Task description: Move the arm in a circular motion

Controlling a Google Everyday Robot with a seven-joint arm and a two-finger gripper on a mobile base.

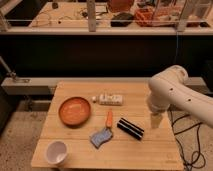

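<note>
The arm (172,92) is a large cream-white robot arm of thick tubular segments. It enters from the right edge and bends over the right side of the wooden table (105,150). The gripper (155,121) is the small tan tip; it hangs down well above the table's right part, to the right of a black rectangular object (130,128). Nothing shows in the gripper.
On the table lie an orange bowl (75,110), a white cup (56,151) at the front left, a white strip-like object (110,99), an orange-handled tool (109,118) and a blue-grey cloth (101,137). Black cables (192,142) hang at the right. A dark counter and railing stand behind.
</note>
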